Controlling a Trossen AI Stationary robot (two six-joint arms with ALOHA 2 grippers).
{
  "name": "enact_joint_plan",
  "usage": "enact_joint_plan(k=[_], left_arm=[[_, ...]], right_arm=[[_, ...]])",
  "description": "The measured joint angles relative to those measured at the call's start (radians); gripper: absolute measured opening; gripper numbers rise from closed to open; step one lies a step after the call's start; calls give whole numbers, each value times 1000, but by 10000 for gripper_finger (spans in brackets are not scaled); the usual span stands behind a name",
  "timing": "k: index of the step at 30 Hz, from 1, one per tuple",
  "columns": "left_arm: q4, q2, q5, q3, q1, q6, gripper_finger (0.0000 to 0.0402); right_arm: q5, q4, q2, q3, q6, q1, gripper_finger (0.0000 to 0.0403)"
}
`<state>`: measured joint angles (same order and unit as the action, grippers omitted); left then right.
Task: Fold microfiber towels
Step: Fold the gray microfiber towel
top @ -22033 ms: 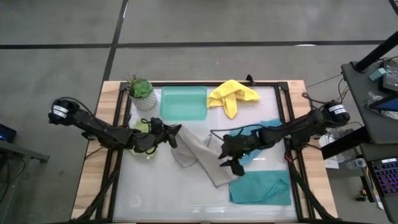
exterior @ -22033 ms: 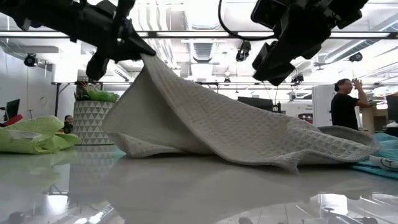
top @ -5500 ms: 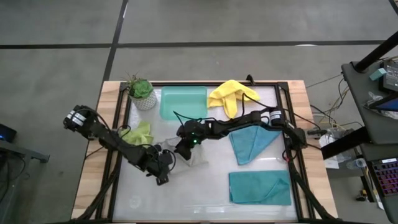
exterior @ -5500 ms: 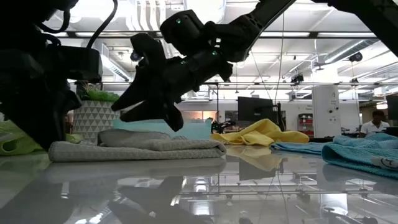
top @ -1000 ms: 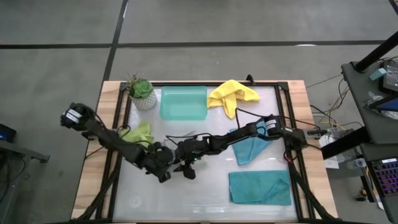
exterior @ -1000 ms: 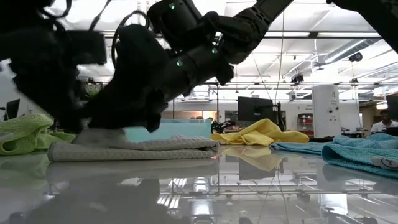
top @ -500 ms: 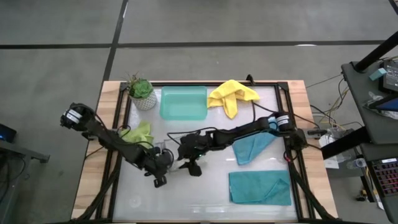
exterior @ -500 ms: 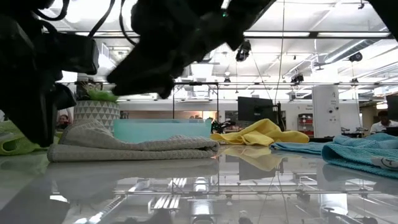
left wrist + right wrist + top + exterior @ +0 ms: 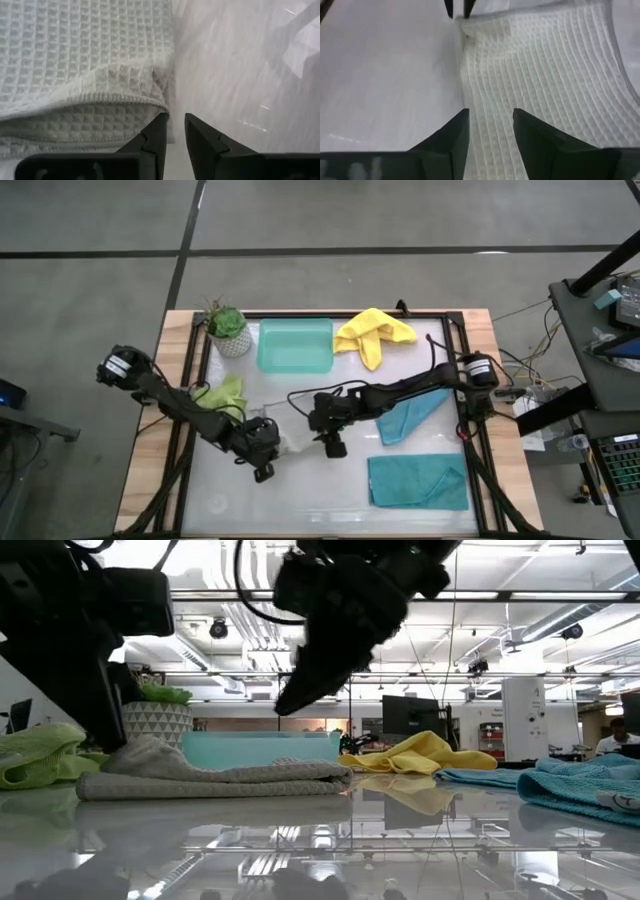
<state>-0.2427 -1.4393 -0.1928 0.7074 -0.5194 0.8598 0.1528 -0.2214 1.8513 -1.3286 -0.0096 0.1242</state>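
The grey towel [image 9: 294,443] lies folded on the table's middle left, its layers stacked [image 9: 230,778]; the end next to my left gripper humps up [image 9: 150,755]. My left gripper [image 9: 175,125] stands at one corner of the towel [image 9: 160,106], a narrow gap between its fingertips with only table showing in it. My right gripper [image 9: 490,125] hangs open above the towel [image 9: 545,75], clear of it [image 9: 292,700]. The lime green towel [image 9: 225,392], the yellow towel [image 9: 373,332] and two teal towels [image 9: 405,412] [image 9: 418,482] lie apart. My left gripper has one fingertip [image 9: 161,122] right beside the towel's raised corner [image 9: 162,105], coming down at a slant from the table's left. Whether it touches the cloth I cannot tell. Nothing sits between the two fingers.
A mint-green tray [image 9: 295,345] and a small potted plant [image 9: 226,328] stand at the far edge. Bare table lies near the front edge, left of the flat teal towel.
My right gripper has come off the grey towel, risen and drawn back toward the table's right. The towel's end by my left gripper, pressed flat before, now stands up in a low hump; the rest of the towel, spread out earlier, has been folded over.
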Motion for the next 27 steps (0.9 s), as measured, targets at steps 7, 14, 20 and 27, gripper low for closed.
enact_joint_plan(k=[7,14,20,27], left_arm=[[-5,-5,-2,0,0,26,54],[-11,-9,-70,0,2,53,54],[0,-9,-102,0,2,53,53],[0,-27,-108,0,1,51,5]], right_arm=[[0,57,2,91,54,3,112],[-2,89,2,116,69,3,96],[-8,103,2,117,66,3,87],[-7,99,2,117,63,5,74]])
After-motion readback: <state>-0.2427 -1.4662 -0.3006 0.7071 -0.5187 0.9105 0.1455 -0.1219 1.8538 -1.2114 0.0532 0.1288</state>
